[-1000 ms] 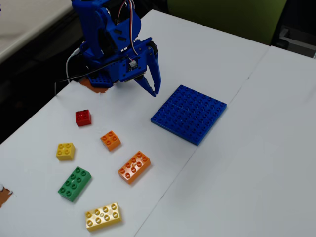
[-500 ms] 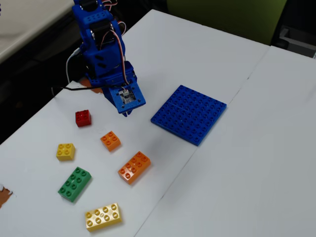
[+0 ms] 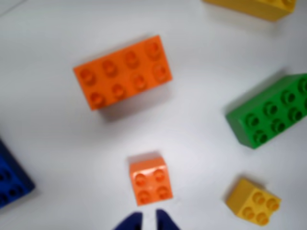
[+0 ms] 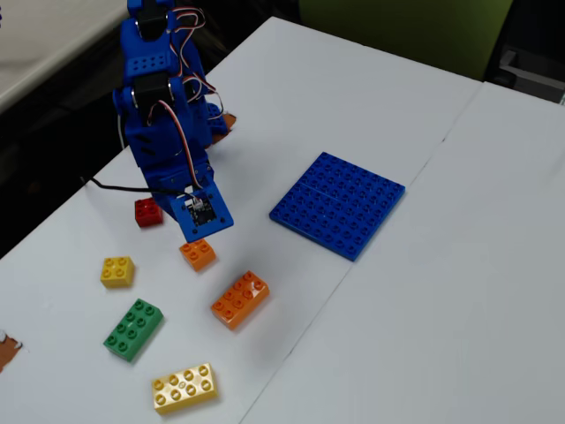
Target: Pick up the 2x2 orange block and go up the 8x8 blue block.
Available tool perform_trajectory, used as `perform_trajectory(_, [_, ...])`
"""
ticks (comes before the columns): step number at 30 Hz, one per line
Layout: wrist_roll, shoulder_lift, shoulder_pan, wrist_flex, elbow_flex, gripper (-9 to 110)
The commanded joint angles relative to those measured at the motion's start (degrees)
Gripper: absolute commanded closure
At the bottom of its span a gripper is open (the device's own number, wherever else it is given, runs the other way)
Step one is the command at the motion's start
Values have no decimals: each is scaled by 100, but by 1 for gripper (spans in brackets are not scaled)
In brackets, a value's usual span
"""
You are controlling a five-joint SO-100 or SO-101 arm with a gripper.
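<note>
I have swung the tool [image 3: 147, 219], fingertips nearly together, down from beside the 8x8 blue block [image 4: 338, 203] to hover just short of the 2x2 orange block [image 3: 150, 180], ungrasped.

A smooth, slightly glossy plastic is being shown by the 2x2 orange block [image 3: 150, 180] and the 8x8 blue block [image 4: 338, 203]; a matt white finish is being shown by the table [image 4: 441, 309].

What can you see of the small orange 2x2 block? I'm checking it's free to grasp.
The 2x2 orange block is a small square brick of glossy plastic with four round studs on top. It lies flat, studs up, on the white table, touching no other brick. The gripper hovers just beside it, not holding it.
</note>
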Motion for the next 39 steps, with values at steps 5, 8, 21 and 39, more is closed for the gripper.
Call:
perform_trajectory(5, [-352, -396, 220, -229, -281, 93])
perform_trajectory(8, [-457, -598, 308, -308, -272, 91])
perform_trajectory(21, [-1063, -984, 510, -448, -141, 83])
perform_trajectory(39, [-1389, -1485, 712, -729, -35, 80])
